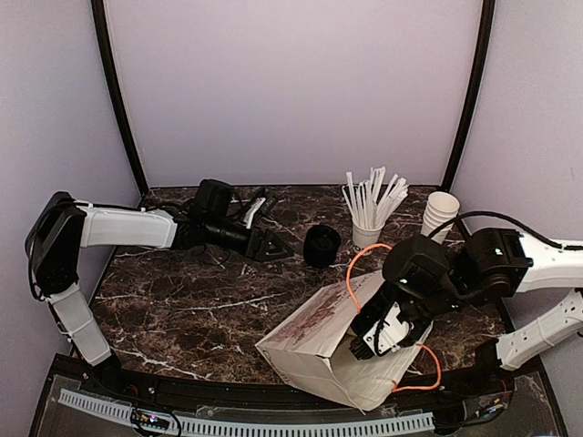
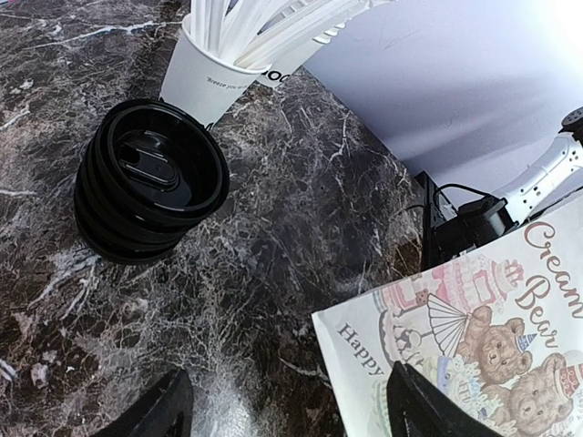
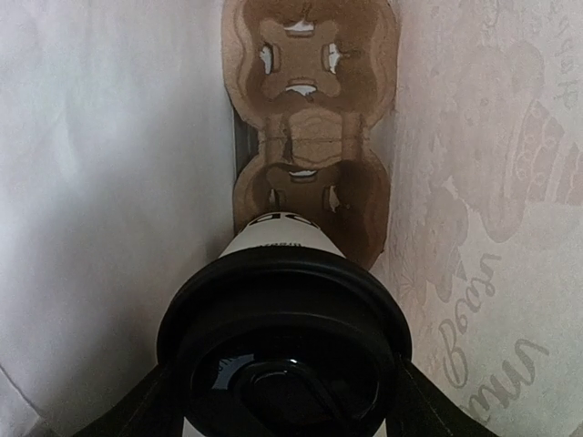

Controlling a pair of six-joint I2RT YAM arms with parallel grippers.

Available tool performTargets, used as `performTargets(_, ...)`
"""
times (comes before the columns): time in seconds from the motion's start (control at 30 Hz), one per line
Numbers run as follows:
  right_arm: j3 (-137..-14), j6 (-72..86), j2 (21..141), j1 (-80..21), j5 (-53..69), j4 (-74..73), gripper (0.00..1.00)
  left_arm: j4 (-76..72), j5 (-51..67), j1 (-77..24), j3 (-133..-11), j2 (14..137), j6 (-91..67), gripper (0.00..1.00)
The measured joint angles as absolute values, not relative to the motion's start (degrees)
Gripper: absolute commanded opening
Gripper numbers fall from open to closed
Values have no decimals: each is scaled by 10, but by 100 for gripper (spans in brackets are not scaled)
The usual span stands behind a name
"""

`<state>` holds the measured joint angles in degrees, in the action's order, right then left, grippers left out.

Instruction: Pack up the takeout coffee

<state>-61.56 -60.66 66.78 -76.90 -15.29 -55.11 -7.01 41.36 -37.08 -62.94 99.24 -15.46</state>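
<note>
The takeout coffee [image 3: 284,300] is held roughly upright inside the paper bag [image 1: 310,355]. Its long axis runs straight into the bag: the black dome lid faces back toward the right wrist camera, and the white base with its dark lettering points at the cardboard cup carrier [image 3: 305,118] at the far end. The base is close to the carrier's nearer pocket; whether it touches cannot be told. The right gripper [image 3: 284,405] has its jaws clamped on the cup, one dark finger [image 3: 137,410] on each side of the lid. From above, that gripper is reached into the mouth of the bag, which stands upright at the near right of the bench [image 1: 200,309], with orange handles looping out.

The left gripper [image 2: 291,410] hangs over the back left of the bench, jaws apart and empty. Ahead of it sits a stack of black lids [image 2: 150,182], just beside a white cup of white sticks [image 2: 205,77]. A stack of lidless cups [image 1: 440,214] stands at the back right.
</note>
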Motion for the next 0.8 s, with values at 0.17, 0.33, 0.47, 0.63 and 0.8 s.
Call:
performTargets(0.17,-597,-643,659,-769,-170,-508,71,-72,418,-371,-628,997,-155,75)
performTargets(0.33,-614,-642,714,-764,-181,-470,72,-72,431,-371,-628,999,-155,75)
performTargets(0.47,-621,-642,729,-754,-182,-461,72,-76,447,-371,-628,1007,-155,75)
performTargets(0.63,-664,-628,778,-727,-175,-469,70,-81,464,-371,-628,1028,-161,75)
performTargets(0.8,-710,-609,827,-704,-159,-488,71,-81,471,-371,-628,1035,-163,75)
